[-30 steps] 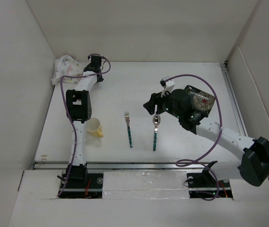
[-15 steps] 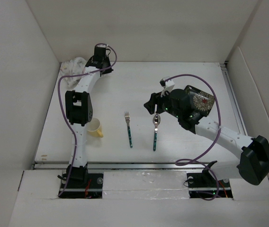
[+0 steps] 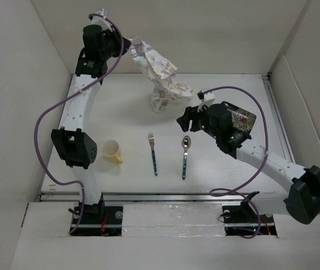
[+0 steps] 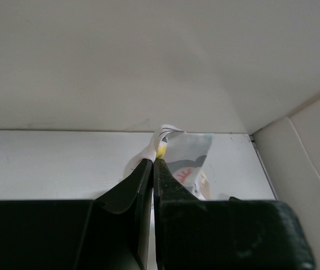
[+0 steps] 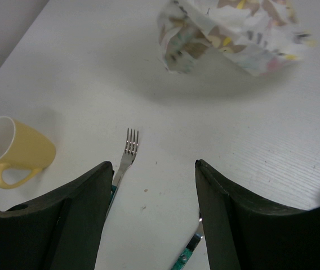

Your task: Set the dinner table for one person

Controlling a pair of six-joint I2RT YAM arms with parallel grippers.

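Note:
My left gripper is raised high at the back left and is shut on a corner of the animal-patterned cloth placemat. The cloth hangs down, its lower end near the white dinner table. In the left wrist view the jaws are closed on the cloth. My right gripper is open and empty above the table; in the right wrist view its fingers span bare table. A fork and a spoon with teal handles lie side by side near the front.
A yellow mug stands left of the fork and shows in the right wrist view, as do the fork and cloth. A dark patterned plate lies partly under the right arm. White walls enclose the table.
My left arm has lifted the placemat from the back left corner, up and to the right, so it now hangs over the table's back middle. The right gripper has moved slightly back.

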